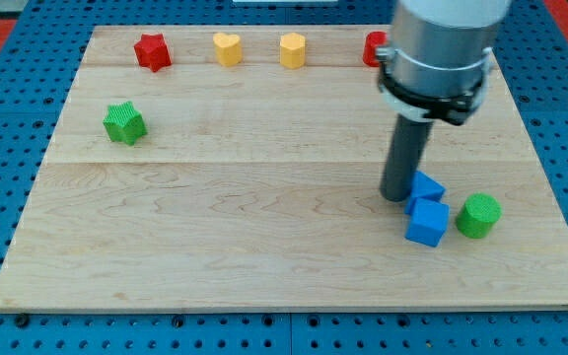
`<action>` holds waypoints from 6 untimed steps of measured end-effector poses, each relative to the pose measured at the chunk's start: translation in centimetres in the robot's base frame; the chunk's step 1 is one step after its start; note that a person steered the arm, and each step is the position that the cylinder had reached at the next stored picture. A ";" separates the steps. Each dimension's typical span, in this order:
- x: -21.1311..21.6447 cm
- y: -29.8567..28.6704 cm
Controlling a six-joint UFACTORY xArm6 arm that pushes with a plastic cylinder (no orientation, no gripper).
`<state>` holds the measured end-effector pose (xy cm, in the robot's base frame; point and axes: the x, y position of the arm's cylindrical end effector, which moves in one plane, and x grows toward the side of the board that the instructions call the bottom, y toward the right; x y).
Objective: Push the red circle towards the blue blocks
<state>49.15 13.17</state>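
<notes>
My tip [396,196] holds nothing and touches the upper blue block [427,185]. I should circle behind the half-hidden red circle [373,47], then push it down toward the blue cube [427,222].

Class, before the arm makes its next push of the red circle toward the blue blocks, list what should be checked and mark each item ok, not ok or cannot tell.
1. Red circle visible: not ok, mostly hidden behind the arm at the view's top.
2. Blue blocks together: ok, upper blue block touches blue cube.
3. My tip behind the red circle: not ok, it stands beside the blue blocks.
4. Green cylinder clear of the target: cannot tell, it sits close to the cube's right.
5. Blocks on the board: ok.
</notes>
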 end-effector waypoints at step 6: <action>-29.7 8.4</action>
<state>19.50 21.61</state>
